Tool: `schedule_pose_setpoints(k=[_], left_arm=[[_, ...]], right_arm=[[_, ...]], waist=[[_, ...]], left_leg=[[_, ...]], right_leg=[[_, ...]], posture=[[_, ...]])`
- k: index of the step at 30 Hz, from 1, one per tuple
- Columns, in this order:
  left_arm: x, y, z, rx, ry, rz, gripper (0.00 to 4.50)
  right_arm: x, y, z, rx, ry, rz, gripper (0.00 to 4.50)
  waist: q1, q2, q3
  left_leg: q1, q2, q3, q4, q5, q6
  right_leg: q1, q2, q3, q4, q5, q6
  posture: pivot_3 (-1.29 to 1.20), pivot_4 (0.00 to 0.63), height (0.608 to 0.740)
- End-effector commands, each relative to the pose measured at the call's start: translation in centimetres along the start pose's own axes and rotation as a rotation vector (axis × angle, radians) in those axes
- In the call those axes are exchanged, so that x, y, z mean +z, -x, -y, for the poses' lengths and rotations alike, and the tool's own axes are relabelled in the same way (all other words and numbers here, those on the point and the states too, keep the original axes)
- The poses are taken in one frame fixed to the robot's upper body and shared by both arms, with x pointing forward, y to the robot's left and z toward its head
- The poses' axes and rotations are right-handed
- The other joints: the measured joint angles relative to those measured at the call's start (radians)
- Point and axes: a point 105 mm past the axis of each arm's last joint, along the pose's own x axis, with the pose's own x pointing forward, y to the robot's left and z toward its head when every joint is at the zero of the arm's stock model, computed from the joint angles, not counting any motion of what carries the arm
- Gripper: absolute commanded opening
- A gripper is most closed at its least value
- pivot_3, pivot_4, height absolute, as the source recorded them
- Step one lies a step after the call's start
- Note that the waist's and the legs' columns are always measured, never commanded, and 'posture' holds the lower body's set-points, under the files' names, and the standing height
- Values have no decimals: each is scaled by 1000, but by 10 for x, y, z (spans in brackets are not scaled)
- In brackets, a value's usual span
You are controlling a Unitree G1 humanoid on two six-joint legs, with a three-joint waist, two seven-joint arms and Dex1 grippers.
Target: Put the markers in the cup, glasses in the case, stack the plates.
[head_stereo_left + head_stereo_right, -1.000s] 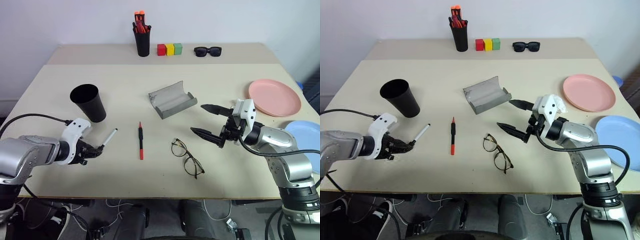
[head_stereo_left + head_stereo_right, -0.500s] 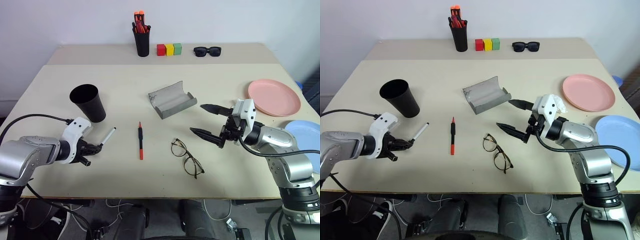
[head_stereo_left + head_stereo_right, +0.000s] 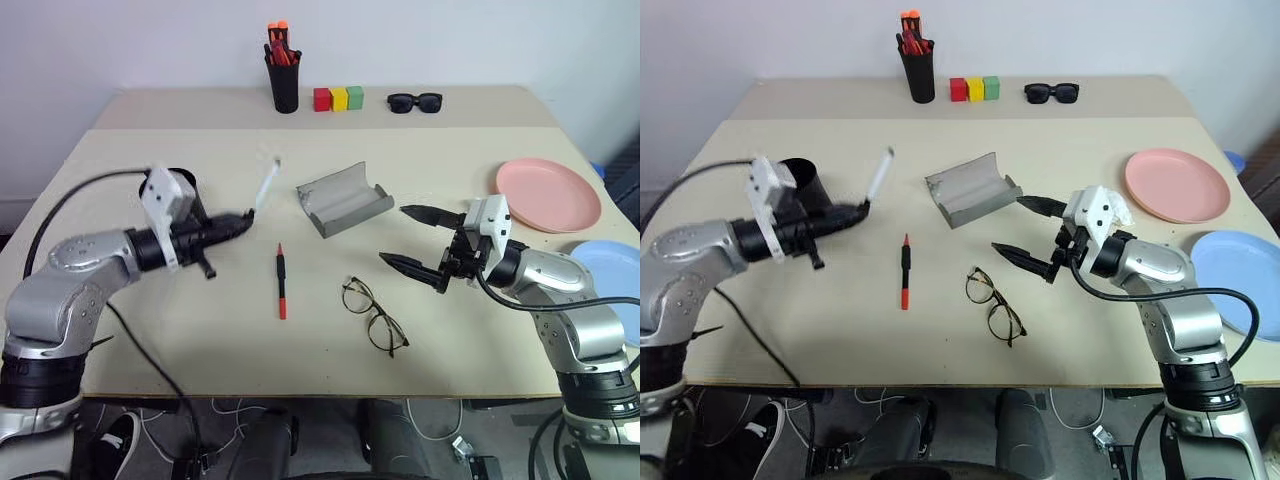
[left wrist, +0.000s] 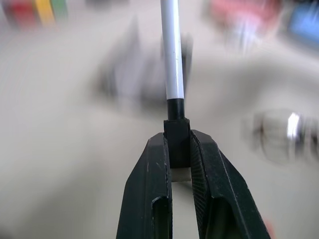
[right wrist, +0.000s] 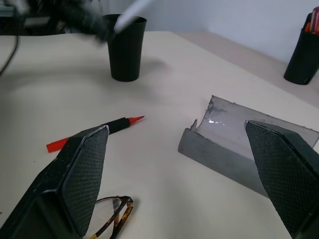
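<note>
On the left of the bench my left gripper (image 3: pixel 243 216) is pinched tight on the black end of a white marker (image 3: pixel 265 186), holding it in the air; the barrel slants up and away toward the far edge, its free tip above the bench between the cup and the case. The black cup (image 3: pixel 810 185) stands upright just behind that gripper, near the left edge, mouth open, partly hidden by my wrist.

The red marker (image 3: pixel 281 281) lies flat on the bench near the middle, long axis running from the near edge toward the far edge, red tip pointing away, with the black section behind the tip. Bare bench surrounds it on both sides.

The grey case (image 3: pixel 345 199) sits open past the middle, long axis on a diagonal, lining facing up. The glasses (image 3: pixel 375 315) lie toward the near edge, lenses in a line slanting toward the near right corner.

My right gripper (image 3: pixel 420 241) hovers just right of the glasses with its jaws spread wide and nothing in them. The pink plate (image 3: pixel 548 194) lies near the right edge, the blue plate (image 3: pixel 610 276) nearer to me at that edge, apart from it.
</note>
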Motion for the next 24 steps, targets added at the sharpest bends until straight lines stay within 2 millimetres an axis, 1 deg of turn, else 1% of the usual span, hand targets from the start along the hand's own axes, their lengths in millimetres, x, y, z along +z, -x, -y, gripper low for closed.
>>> schedule_pose_setpoints(k=[1,2,4,7,11,13,16,18,21,24], left_arm=[[26,13,-16,85,-10,171,31],[30,15,-17,92,-9,197,31],[37,24,-25,131,21,273,31],[41,36,-37,229,-30,311,31],[49,66,-63,397,-29,407,31],[50,77,-71,469,-56,436,31],[43,92,-79,546,-106,440,31],[37,101,-83,567,-89,465,31],[28,105,-88,586,-75,478,31],[15,101,-97,611,-42,489,31]], right_arm=[[9,-1,2,-3,31,29,4500],[9,-1,2,-3,31,29,4500],[9,-1,2,-3,33,29,4500],[9,-1,2,-3,32,29,4500],[10,-1,4,0,34,29,4500],[10,-2,4,3,35,30,4500],[13,-3,5,4,37,40,4500],[15,-3,6,6,34,49,4500],[16,-4,5,13,32,52,4500],[16,-5,3,26,23,56,4500]], waist=[[-3,0,0],[-3,0,0],[0,0,0],[3,0,0],[3,0,0],[2,0,0],[2,0,0],[3,0,0],[5,0,0],[7,-1,0]], left_leg=[[0,0,0,0,0,0],[0,0,0,0,0,0],[0,0,0,0,0,0],[-1,0,0,1,0,0],[0,0,0,1,0,0],[0,0,0,1,0,0],[0,0,0,1,0,0],[0,0,0,0,0,0],[0,0,0,1,0,0],[0,0,0,1,0,0]], right_leg=[[0,0,0,0,0,0],[0,0,0,0,0,0],[-1,0,0,0,0,0],[-1,0,0,0,0,0],[0,0,0,0,0,0],[0,1,0,0,0,0],[0,1,0,0,0,0],[0,1,0,0,0,0],[0,1,0,0,0,0],[0,1,0,0,0,0]], posture=[[0,150,740],[0,150,740],[0,150,740],[0,150,740],[0,150,740],[0,150,740],[0,150,740],[0,150,740],[0,150,740],[0,150,740]])
